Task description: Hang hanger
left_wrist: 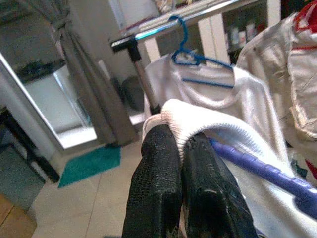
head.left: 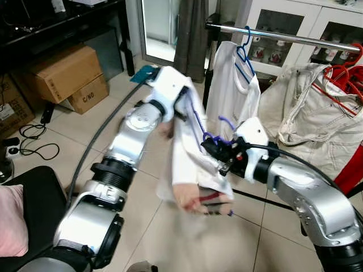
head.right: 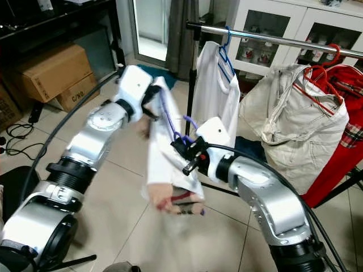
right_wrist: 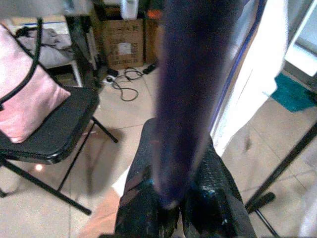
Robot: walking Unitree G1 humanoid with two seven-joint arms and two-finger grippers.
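Cardboard boxes (head.left: 65,76): stacked on the tiled floor, far left
Black chair (right_wrist: 49,134) with pink cushion (right_wrist: 27,96): on the floor, lower left
Left claw (left_wrist: 181,148): raised, fingers pressed together on the collar of a white garment (head.left: 190,164)
Purple hanger (head.left: 218,133): inside that garment, held in mid-air between the two arms, below and left of the rail
Right claw (head.right: 190,153): closed on the purple hanger near its hook
Clothes rail (head.left: 283,35): chrome bar, upper right, carrying a white shirt (head.left: 229,90) on a blue hanger (head.left: 244,54), a cream jacket (head.left: 309,107) and red hangers (head.left: 346,71)
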